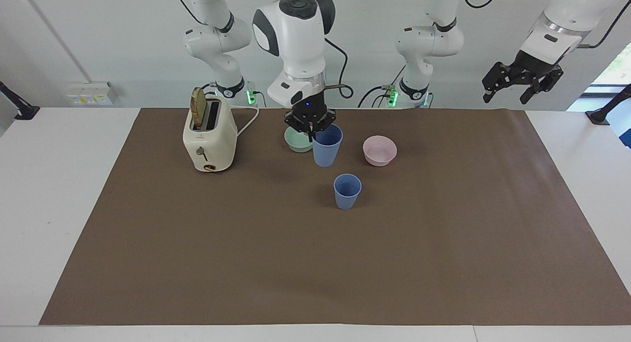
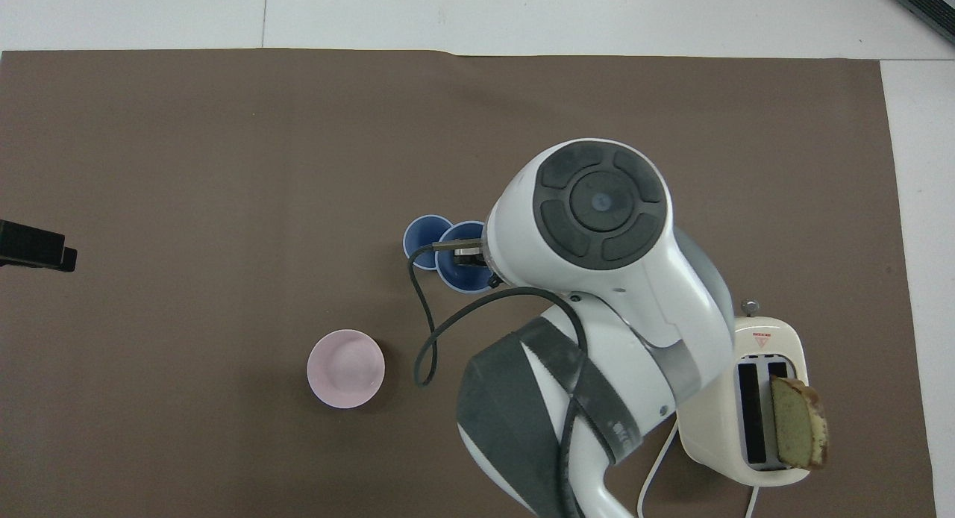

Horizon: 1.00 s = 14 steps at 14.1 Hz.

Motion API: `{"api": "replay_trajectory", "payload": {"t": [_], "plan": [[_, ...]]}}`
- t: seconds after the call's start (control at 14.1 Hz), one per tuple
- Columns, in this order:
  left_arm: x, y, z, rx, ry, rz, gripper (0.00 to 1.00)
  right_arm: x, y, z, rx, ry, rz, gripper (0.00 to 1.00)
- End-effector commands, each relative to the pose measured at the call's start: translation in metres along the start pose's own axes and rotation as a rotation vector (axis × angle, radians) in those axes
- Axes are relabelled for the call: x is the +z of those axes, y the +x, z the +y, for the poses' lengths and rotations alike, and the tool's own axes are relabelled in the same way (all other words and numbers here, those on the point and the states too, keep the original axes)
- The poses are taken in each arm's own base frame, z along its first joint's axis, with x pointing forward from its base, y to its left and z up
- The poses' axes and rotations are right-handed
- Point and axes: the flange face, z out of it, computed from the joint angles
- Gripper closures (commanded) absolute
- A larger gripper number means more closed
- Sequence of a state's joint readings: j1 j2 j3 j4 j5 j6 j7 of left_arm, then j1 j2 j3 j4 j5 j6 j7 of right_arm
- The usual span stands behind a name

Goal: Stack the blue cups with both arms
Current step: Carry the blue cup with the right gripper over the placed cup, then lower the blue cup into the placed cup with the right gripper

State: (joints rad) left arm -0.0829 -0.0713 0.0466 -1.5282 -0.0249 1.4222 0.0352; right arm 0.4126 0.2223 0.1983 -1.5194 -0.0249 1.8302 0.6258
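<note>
1. The right gripper (image 1: 311, 131) has its jaws clamped on the rim of a blue cup (image 1: 326, 146), lifted above the brown mat (image 1: 315, 263).
2. The second blue cup (image 1: 347, 191) stands on the mat, near the pink bowl (image 1: 379, 150).
3. The left gripper (image 1: 522, 83) waits aloft, jaws apart.

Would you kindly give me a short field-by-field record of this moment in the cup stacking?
right gripper: shut on the rim of the carried blue cup, in the air
standing blue cup: upright on the mat, apart from the carried one
left gripper: open, waiting above its end of the table
other items: green bowl, pink bowl, toaster
stacked: not yet
</note>
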Motion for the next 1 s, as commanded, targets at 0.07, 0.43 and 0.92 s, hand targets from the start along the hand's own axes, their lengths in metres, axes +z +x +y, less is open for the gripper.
{"api": "replay_trajectory", "payload": {"t": [0.07, 0.43, 0.92], "plan": [[-0.001, -0.005, -0.002, 0.004, -0.001, 0.015, 0.00, 0.017, 0.002, -0.033, 0.016, -0.011, 0.020, 1.00], [-0.001, -0.005, -0.001, 0.005, -0.001, 0.015, 0.00, 0.034, 0.004, -0.047, 0.018, 0.002, 0.042, 1.00], [-0.001, -0.005, -0.001, 0.005, -0.001, 0.015, 0.00, 0.043, 0.034, -0.040, 0.056, 0.029, 0.062, 1.00]]}}
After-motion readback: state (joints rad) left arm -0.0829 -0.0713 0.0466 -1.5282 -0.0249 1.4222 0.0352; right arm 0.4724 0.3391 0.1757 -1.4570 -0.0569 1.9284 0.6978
